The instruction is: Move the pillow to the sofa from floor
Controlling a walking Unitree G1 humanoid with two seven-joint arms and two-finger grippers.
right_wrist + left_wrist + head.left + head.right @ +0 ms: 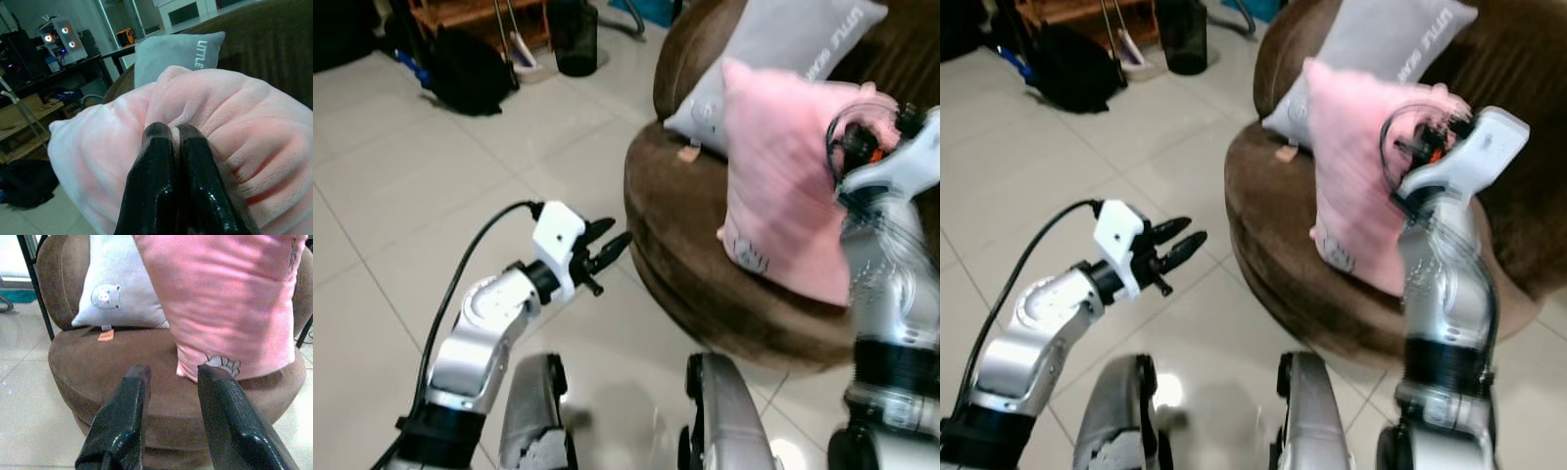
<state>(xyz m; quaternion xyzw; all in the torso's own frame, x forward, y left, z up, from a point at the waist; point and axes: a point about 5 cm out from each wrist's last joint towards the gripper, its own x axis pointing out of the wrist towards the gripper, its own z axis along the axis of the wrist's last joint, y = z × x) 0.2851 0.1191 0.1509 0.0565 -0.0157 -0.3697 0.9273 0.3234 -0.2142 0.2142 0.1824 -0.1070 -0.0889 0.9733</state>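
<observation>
Right hand [168,139] pinches my pink pillow [788,186] over the sofa [705,255] seat; only the release remains. Left hand [607,250] hovers spread.

A grey pillow [773,59] with a bear print is leaning at the far side. A black bag [465,69] is sitting on the tiled floor [431,196] far left, beside a dark bin [576,39].

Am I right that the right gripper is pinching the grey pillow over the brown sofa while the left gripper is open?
Not quite: the right gripper pinches the pink pillow, as the right wrist view shows. It is over the brown sofa, and the left gripper is open.
</observation>
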